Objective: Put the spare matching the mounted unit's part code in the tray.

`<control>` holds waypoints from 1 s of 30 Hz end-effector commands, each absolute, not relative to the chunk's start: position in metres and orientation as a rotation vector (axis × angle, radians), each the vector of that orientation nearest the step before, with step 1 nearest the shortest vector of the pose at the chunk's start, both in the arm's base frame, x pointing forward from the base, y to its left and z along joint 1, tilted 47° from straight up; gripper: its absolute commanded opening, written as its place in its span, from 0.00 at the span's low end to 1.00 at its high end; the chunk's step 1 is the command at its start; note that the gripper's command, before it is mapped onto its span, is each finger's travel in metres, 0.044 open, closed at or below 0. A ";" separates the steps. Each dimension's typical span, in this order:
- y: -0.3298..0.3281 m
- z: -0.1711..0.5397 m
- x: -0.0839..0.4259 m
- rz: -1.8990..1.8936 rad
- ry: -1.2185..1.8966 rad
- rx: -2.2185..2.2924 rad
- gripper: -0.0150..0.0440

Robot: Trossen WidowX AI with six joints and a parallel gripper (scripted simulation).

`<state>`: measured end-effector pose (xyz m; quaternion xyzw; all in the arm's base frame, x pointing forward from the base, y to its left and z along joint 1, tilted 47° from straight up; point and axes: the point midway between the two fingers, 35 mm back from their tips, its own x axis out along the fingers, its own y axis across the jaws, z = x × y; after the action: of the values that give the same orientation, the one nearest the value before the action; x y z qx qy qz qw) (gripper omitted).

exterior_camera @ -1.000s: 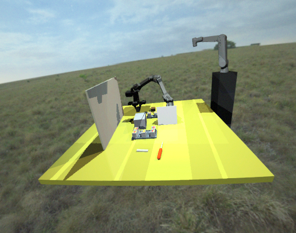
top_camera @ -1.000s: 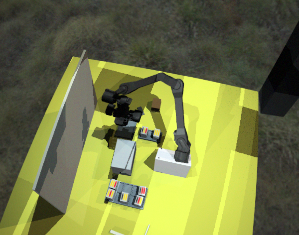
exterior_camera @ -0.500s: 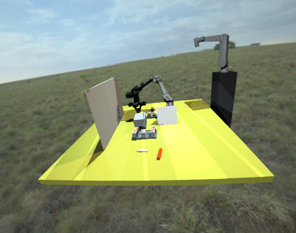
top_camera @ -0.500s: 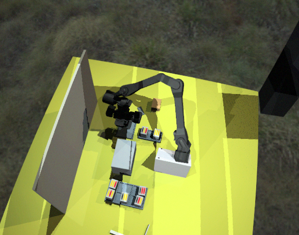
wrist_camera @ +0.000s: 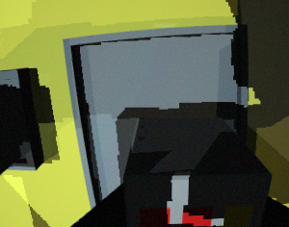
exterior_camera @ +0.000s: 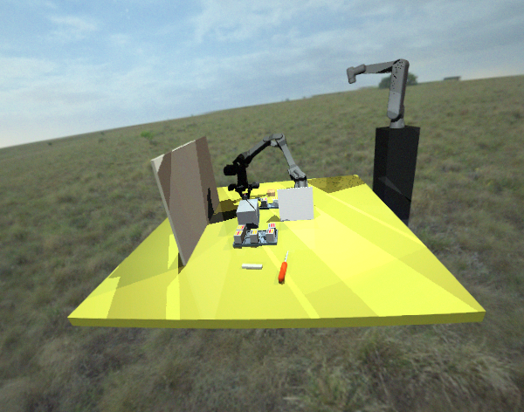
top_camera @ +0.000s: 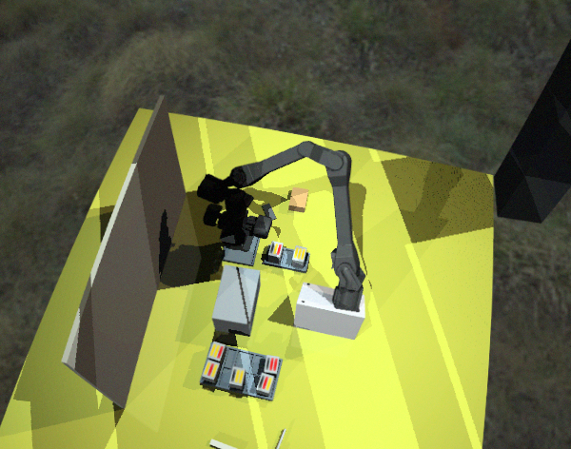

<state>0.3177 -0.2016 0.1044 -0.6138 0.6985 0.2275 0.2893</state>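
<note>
My gripper (top_camera: 242,230) (exterior_camera: 244,190) is shut on a dark spare (wrist_camera: 198,174) with red marks on its face. It holds the spare just above the flat grey-blue tray (top_camera: 239,257) (wrist_camera: 153,67), which fills the middle of the wrist view. The mounted unit (top_camera: 236,299) (exterior_camera: 247,212) is a grey box just in front of the tray. A small rack (top_camera: 285,255) with two spares stands right of the tray. A larger rack (top_camera: 241,371) (exterior_camera: 255,236) with several spares stands in front of the unit.
A tall brown panel (top_camera: 131,250) (exterior_camera: 187,195) stands left of the tray. A small brown block (top_camera: 298,199) lies behind. The arm's white base (top_camera: 326,313) is to the right. A screwdriver (exterior_camera: 282,270) and a white stick (exterior_camera: 251,266) lie near the front. A black pillar (exterior_camera: 396,163) stands beside the table.
</note>
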 end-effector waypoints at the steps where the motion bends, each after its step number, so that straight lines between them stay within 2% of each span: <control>1: -0.204 0.101 0.318 0.612 1.858 -1.643 0.25; 30: -0.224 0.084 0.310 0.606 1.865 -1.649 0.25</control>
<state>0.3097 -0.2231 0.0866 -0.6148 0.6997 0.2249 0.2859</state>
